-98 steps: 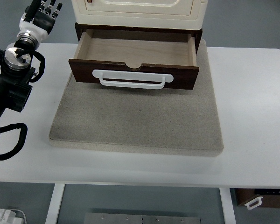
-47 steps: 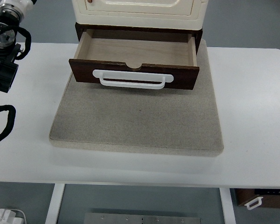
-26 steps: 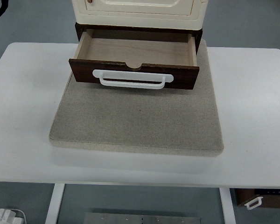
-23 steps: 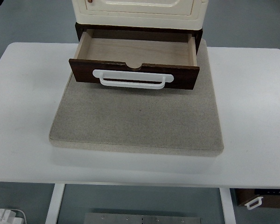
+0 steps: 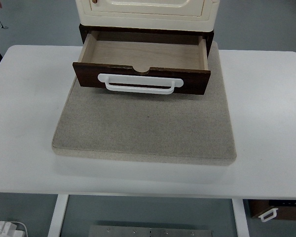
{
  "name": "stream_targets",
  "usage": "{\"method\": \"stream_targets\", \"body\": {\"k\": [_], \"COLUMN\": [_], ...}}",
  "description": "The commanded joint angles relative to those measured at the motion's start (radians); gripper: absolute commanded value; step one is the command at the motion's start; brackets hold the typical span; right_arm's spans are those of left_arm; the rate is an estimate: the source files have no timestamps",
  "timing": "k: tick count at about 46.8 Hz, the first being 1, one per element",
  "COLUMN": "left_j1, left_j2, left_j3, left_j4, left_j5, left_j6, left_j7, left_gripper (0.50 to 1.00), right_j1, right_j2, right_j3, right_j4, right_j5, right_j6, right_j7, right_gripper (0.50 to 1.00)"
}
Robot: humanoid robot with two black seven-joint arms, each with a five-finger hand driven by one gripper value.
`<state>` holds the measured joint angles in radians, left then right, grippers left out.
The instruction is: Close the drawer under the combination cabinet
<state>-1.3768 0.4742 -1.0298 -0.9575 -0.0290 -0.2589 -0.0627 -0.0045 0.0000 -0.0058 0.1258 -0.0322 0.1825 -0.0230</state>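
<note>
Neither robot hand shows anywhere over the table, so nothing can be said of their fingers. The drawer [image 5: 143, 61] stands pulled out from under the cream cabinet [image 5: 147, 12], at the far middle of the white table [image 5: 266, 113]. Its dark brown front panel [image 5: 141, 81] faces the table's near edge, and its long axis runs left to right, parallel to that edge. A white bar handle [image 5: 140, 84] lies across the front panel along the same left-right line — roughly centred on it. A small curved notch sits in the top edge of the panel, just above the handle. The pale wooden inside of the drawer is open to view.

Cabinet and drawer rest on the far part of a grey felt mat [image 5: 145, 131], which spreads toward the near edge. At the lower right, below the tabletop, part of another dark brown piece with a white handle [image 5: 268, 214] shows.
</note>
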Motion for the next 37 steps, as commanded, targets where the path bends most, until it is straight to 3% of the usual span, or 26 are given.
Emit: {"method": "stream_targets", "body": {"k": [1,21,37], "left_j1": [0.001,-0.024,-0.025], "left_j2": [-0.002,-0.003,-0.008], "left_j3": [0.027,0.214,0.382], "left_j4": [-0.055,-0.334,-0.489], "left_j5": [0.001,0.037,0.093], "left_j6": [0.006,0.023,0.023], "left_j7": [0.0,0.006,0.004], "left_gripper": [1.0,1.0,1.0], "right_j1": [0.0,0.0,0.0], "right_j2": [0.0,0.0,0.0], "right_j3": [0.0,0.0,0.0], "right_j4": [0.0,0.0,0.0], "right_j5": [0.0,0.0,0.0], "right_j6": [0.0,0.0,0.0], "right_j7": [0.0,0.0,0.0], "right_gripper": [0.952,0.952,0.952]}}
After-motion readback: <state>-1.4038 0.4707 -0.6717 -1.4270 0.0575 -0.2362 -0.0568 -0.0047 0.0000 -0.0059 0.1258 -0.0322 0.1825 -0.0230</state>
